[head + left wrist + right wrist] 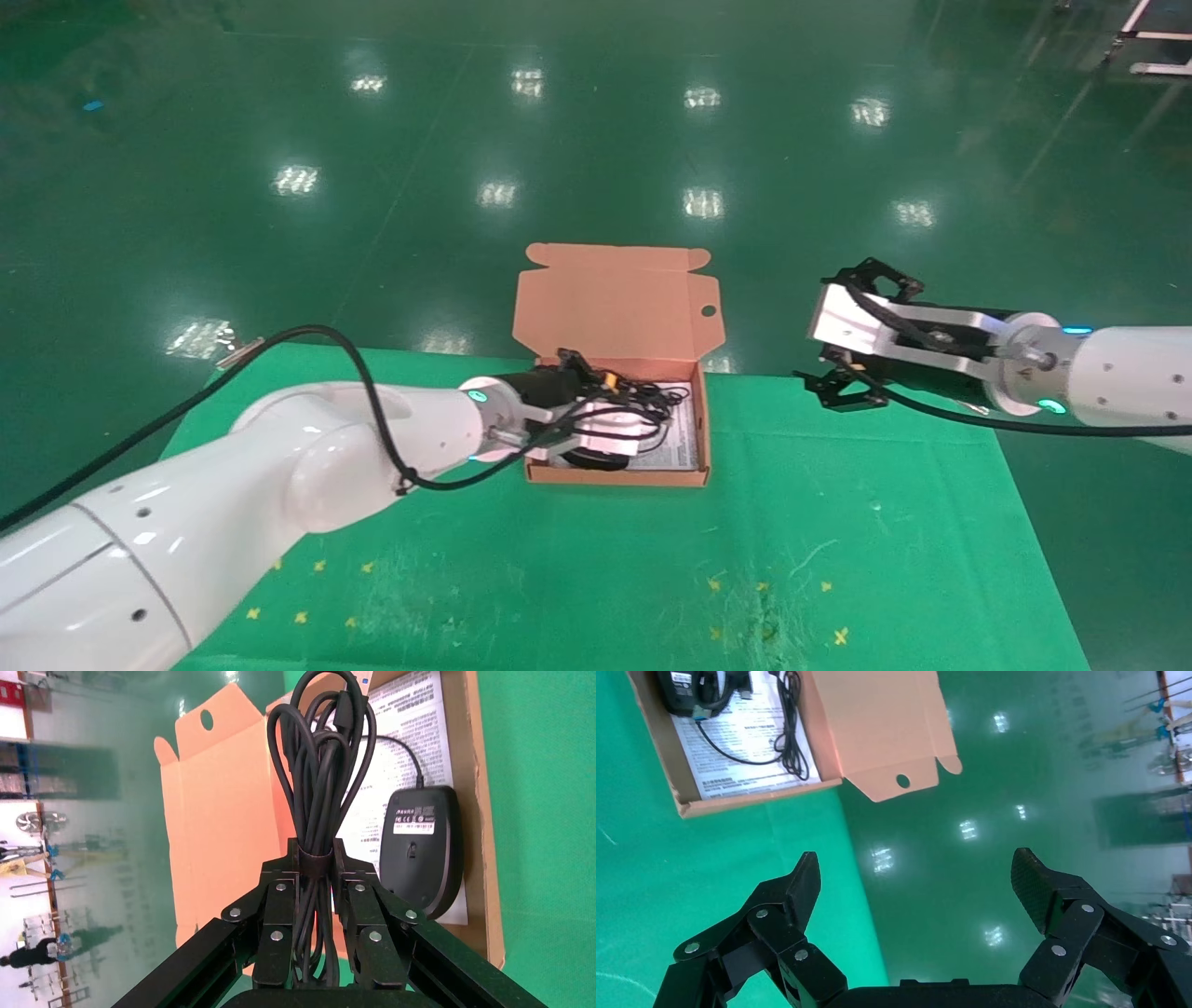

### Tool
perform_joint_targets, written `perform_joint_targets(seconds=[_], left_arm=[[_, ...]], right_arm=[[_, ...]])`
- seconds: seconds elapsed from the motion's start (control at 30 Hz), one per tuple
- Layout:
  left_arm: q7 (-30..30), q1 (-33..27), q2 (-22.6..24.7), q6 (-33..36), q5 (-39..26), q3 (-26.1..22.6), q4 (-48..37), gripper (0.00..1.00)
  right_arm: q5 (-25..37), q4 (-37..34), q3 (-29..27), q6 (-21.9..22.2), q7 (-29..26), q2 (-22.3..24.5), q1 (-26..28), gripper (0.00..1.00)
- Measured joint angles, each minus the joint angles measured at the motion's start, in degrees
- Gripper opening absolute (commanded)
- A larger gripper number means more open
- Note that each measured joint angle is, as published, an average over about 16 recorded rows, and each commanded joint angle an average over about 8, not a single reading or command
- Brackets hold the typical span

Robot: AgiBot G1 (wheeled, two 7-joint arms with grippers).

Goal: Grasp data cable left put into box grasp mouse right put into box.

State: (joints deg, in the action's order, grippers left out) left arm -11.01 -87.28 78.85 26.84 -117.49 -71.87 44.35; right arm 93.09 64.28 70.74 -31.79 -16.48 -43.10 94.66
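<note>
Closest to the lens in the left wrist view, the left gripper (315, 864) has its jaws pressed together on the data cable (320, 776), pinching the long black coil right at its tied middle; that is likely why the loops hang together as one bundle rather than spilling. From the head view this gripper (596, 410) is already over the box (705, 438), which sits at the far edge of the green table (838, 522) with its lid flap standing up past that edge. Being above the walls with the coil not yet let go suggests the placing step is nearly finished and only the release remains. The mouse (420, 850) already lies in the box, underside up, on the white printed sheet (415, 720) against the near wall, its thin cord trailing across the paper; the cable hangs just beside it, apparently so it can drop onto the free part of the sheet. The right gripper (843, 373) hovers near the table's far right corner, well apart from the box, with its jaws spread wide and nothing between them, as the right wrist view (916, 881) confirms. Parked there it leaves the opening clear, and it seems to have no job left.
</note>
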Motion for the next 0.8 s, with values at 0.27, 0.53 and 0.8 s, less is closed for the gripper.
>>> perform_joint_targets(seconds=[0.27,0.53,0.8], left_arm=[[0.31,-0.32,0.07,-1.85,2.20,-2.92,0.35,1.00],[0.32,-0.40,-0.29,-1.92,2.23,-2.95,0.67,1.00],[-1.16,-2.86,-1.83,-1.89,2.09,-1.62,1.02,1.00]], right_arm=[[2.27,2.51,0.49,0.05,-2.79,1.36,0.46,1.00],[2.30,2.47,0.52,0.08,-2.79,1.34,0.46,1.00],[2.76,2.87,0.21,0.24,-2.29,1.25,1.38,1.00]])
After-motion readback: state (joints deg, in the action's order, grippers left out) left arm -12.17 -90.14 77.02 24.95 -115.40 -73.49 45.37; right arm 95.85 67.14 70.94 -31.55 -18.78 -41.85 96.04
